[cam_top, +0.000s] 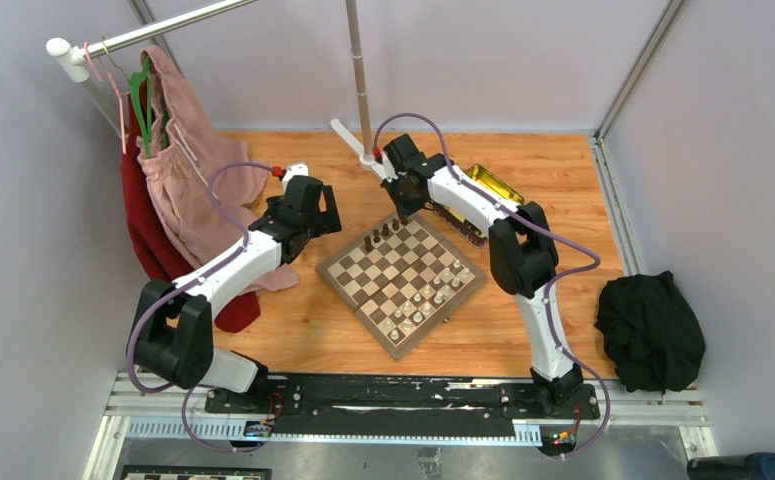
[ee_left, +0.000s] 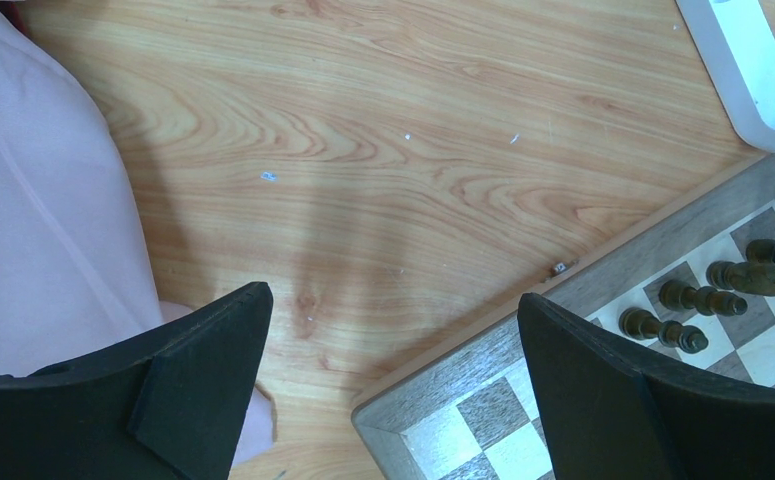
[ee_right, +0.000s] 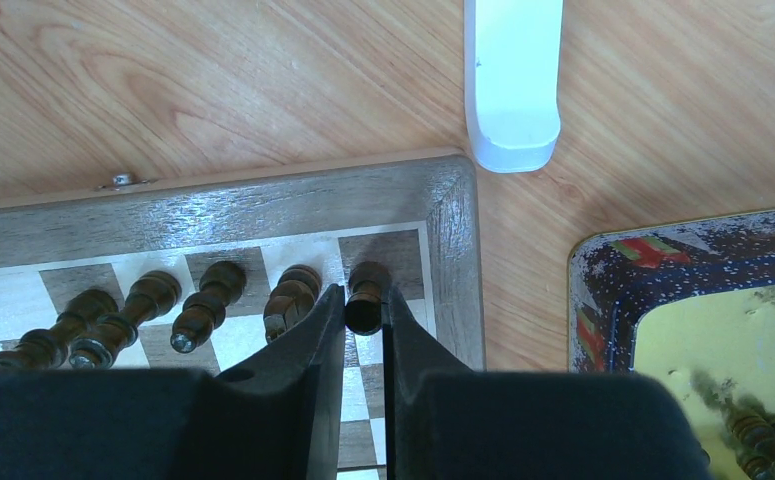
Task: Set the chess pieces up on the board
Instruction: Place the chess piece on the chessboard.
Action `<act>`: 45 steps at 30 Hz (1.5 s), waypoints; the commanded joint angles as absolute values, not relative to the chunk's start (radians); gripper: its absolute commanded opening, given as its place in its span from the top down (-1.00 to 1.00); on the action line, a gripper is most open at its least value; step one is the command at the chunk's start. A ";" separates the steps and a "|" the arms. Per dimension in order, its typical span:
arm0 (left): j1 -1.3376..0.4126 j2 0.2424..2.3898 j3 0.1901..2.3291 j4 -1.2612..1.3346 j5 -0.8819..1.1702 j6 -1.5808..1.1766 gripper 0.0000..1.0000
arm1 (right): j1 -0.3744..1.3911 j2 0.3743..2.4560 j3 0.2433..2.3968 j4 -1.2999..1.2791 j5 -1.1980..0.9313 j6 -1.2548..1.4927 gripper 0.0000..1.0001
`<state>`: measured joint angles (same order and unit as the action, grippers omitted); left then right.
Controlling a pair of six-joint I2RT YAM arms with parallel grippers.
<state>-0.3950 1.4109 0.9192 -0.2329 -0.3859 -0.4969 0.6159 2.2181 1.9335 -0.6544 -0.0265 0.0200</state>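
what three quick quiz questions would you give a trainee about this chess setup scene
1. True or false: the left hand grips a chessman.
2. Pick one: the right hand is shut on A) a pale piece, B) a dark piece, C) the rim of the tin.
3. In a few words: which square of the board does that chessman stand on?

Key: 1 false, the left hand is open and empty over bare wood beside the board. 2 B. 3 The corner square, at the end of the dark row.
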 commanded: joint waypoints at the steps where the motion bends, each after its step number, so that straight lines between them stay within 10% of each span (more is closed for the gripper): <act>1: -0.392 1.420 0.929 -0.215 -0.384 -0.478 -1.00 | 0.618 2.237 1.952 -0.672 -0.032 0.006 0.99; 18: -0.391 1.442 0.945 -0.210 -0.379 -0.466 -1.00 | 0.617 2.227 1.950 -0.670 -0.032 0.004 0.45; 45: -0.391 1.457 0.958 -0.209 -0.385 -0.472 -1.00 | 0.549 2.064 2.011 -0.634 0.059 0.012 0.33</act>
<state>-0.3950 1.4448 0.9291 -0.2192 -0.3847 -0.4793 0.6010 2.1529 1.9869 -0.6491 -0.0048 0.0105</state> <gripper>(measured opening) 0.997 0.329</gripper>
